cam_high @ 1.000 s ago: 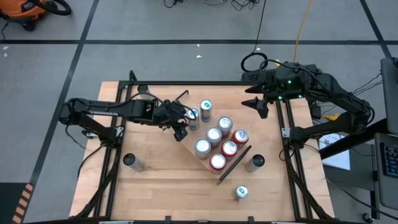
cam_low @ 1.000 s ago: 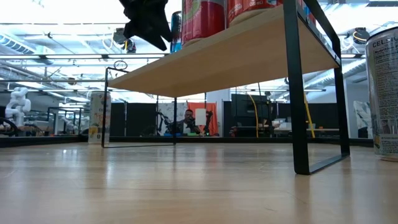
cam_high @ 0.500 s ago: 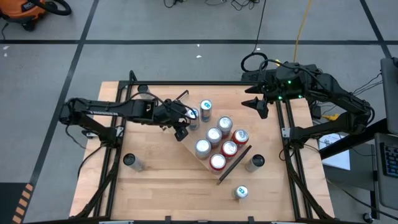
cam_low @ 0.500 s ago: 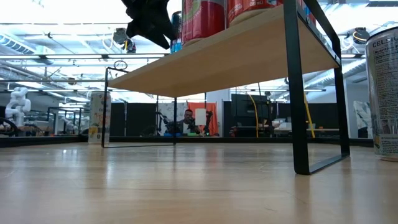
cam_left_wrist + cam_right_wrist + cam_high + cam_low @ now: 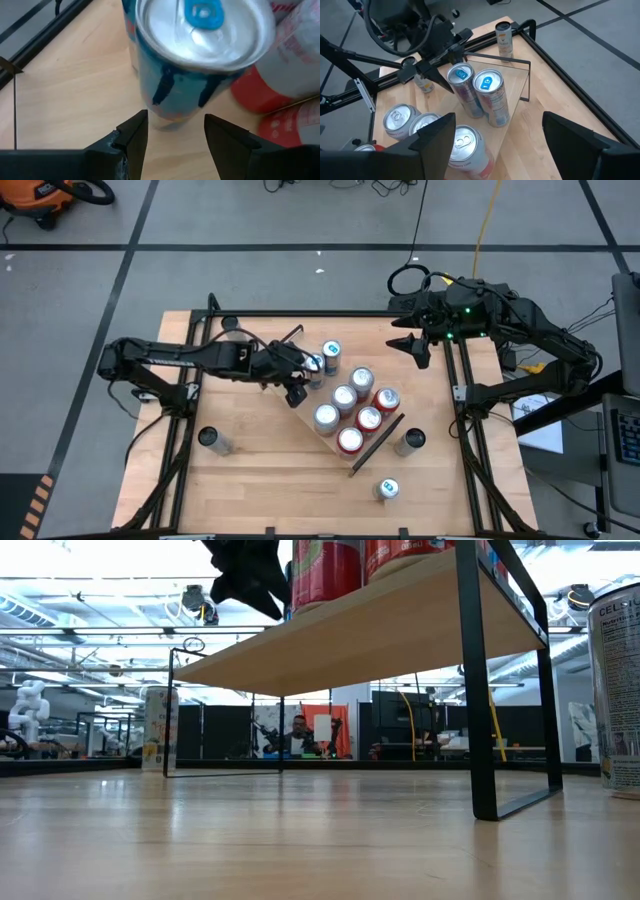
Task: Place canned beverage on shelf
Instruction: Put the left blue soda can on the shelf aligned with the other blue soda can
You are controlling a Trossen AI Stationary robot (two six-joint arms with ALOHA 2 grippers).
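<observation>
Your left gripper (image 5: 298,383) sat at the far-left end of the shelf (image 5: 380,630), right against the blue can (image 5: 195,55). I could not tell whether it gripped the can or only bracketed its lower body. Your right gripper (image 5: 497,132) hung released and empty over the far-right edge of the table (image 5: 260,500).

The can stood on the shelf board just left of a second blue-tabbed can (image 5: 331,352), close enough that the two looked to be touching or nearly so. The risks came from that crowding:

- A sideways pull-out could have dragged the can over, because the contact was low on a tall, narrow body.
- A push to the right could have knocked it into its neighbour and on into the red cans (image 5: 368,418) packed nearer along the board.
- The black end rail (image 5: 520,80) stood just beyond the can, so a retreat that way could have clipped it.

A straight withdrawal back along the arm looked safest to me.

The can itself was slim, with a silver lid, a bright blue pull tab and a blue-and-silver wall with dark lettering. It looked unopened and undented, and upright as far as I could judge.
</observation>
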